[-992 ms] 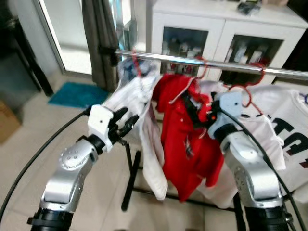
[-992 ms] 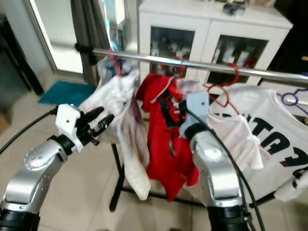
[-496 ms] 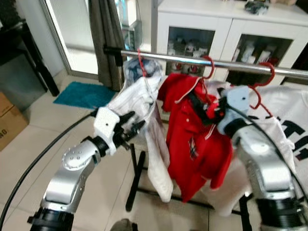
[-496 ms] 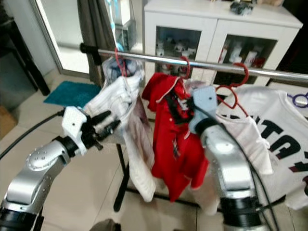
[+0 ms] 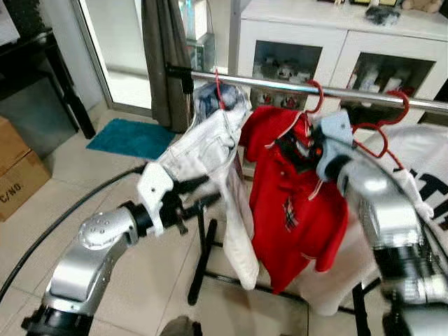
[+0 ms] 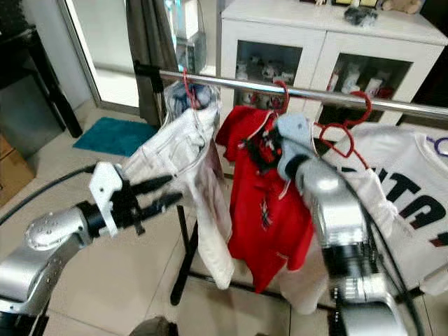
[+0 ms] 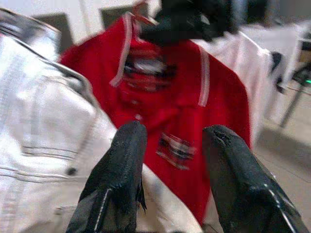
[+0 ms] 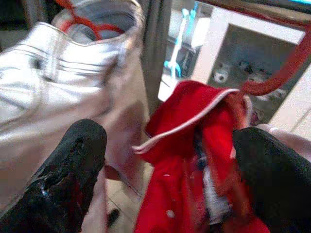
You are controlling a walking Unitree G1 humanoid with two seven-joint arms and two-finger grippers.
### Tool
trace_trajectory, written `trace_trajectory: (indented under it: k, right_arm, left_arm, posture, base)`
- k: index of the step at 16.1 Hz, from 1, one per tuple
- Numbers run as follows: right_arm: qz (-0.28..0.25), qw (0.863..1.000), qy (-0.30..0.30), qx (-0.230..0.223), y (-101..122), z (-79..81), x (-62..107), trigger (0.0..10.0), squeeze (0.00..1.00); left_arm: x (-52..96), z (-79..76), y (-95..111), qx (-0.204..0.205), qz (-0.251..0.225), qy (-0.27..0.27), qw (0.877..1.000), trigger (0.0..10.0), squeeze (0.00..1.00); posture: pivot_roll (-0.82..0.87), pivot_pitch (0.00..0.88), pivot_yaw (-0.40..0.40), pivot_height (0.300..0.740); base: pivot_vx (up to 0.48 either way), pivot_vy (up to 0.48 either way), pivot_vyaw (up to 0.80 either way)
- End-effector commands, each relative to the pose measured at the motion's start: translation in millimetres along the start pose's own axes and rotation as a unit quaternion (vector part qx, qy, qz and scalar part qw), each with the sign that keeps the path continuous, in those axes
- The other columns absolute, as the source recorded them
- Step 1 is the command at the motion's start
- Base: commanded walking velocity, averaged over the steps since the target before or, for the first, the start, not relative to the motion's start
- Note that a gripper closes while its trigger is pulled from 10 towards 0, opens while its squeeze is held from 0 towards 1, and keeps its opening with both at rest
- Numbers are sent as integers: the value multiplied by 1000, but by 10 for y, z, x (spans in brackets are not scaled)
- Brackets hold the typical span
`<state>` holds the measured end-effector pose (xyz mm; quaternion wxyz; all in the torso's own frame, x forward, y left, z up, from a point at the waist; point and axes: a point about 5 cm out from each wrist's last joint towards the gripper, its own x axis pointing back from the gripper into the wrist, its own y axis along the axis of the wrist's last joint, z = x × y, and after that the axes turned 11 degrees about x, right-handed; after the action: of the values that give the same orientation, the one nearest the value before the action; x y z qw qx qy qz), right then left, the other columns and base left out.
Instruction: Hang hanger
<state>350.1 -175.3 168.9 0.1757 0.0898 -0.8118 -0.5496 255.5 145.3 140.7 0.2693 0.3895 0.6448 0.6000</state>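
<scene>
Head views: a chrome rail [image 5: 280, 85] carries three red hangers. The red polo shirt [image 5: 294, 210] hangs from the middle red hanger [image 5: 316, 94], whose hook sits over the rail, between white trousers [image 5: 217, 168] and a white printed shirt [image 6: 413, 196]. The right gripper [image 5: 302, 150] is at the polo's collar, just below that hook. The left gripper [image 6: 157, 196] is beside the trousers, touching nothing.

Left wrist view: the left fingers [image 7: 121, 179] are spread and empty, with the trousers and the polo beyond them.

Right wrist view: the right fingers [image 8: 68, 165] stand wide apart on either side of the polo's collar, not pinching it; the hanger's hook curves above.

Judgement: the hanging step appears finished, or in its release stage. The next move calls for drawing the right gripper straight back without snagging the collar or lifting the hook off the rail.
</scene>
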Motion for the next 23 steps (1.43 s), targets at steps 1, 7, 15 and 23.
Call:
trace_trajectory:
  k: [1, 7, 15, 23]
  right_arm:
    - [12, 1000, -19, -7, -4, -144, -16, 10000, 0]
    - [41, 999, -11, -28, -29, -341, -123, 10000, 0]
    - [63, 997, 16, -39, -77, -484, -266, 0, 0]
    - [55, 997, 21, -49, -13, -541, -298, 0, 0]
  left_arm:
    - [-43, -38, 84, -12, -2, -26, 1000, 10000, 0]
    - [-95, -57, 127, -19, 3, -54, 998, 10000, 0]
    - [-120, -2, 170, -29, 10, -60, 998, 10000, 0]
    - [-122, 15, 168, -34, 18, -66, 997, 10000, 0]
  posture:
    - [5, 0, 9, 705]
    - [0, 0, 24, 705]
    - [22, 0, 29, 705]
    - [32, 0, 35, 705]
  base:
    - [0, 0, 0]
    - [0, 0, 0]
    - [0, 0, 0]
    - [0, 0, 0]
